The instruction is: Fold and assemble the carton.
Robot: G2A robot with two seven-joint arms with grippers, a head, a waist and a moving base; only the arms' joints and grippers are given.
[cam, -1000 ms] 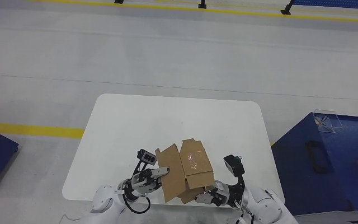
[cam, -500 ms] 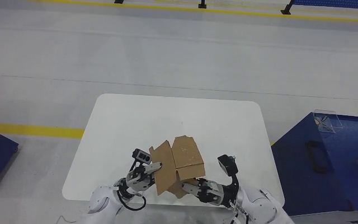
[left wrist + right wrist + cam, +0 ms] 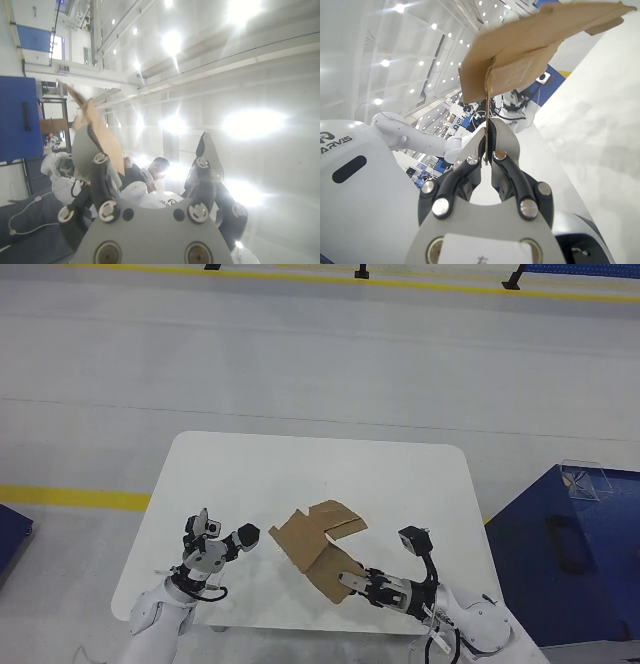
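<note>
The white table point(image 3: 300, 474) carries the work. The carton point(image 3: 322, 539) is over its near-middle part, right of centre. It is partly unfolded, tilted, with loose flaps splaying toward the far side. Whether any corner rests on the table cannot be told.

Handling judgement: the carton is plain corrugated board point(image 3: 520, 50), so expect it to be light, stiff across a panel and weak along each crease. Panels will swing on their creases when the carton is tipped. The surface is matt and should grip well. A hard pinch near an edge can crush or tear the board. Take hold on a flat panel close to a crease, not on a free flap tip. Give the second hold to the opposite wall so the carton can be squared.

The right gripper point(image 3: 350, 582) is at the near edge of the carton. Its jaws are pressed together on a thin board edge, which runs up between the fingertips point(image 3: 488, 132).

The left gripper point(image 3: 228, 540) is well apart from the carton, to the left, near the table's near-left part. Its jaws are spread wide and hold nothing point(image 3: 143, 135).
</note>
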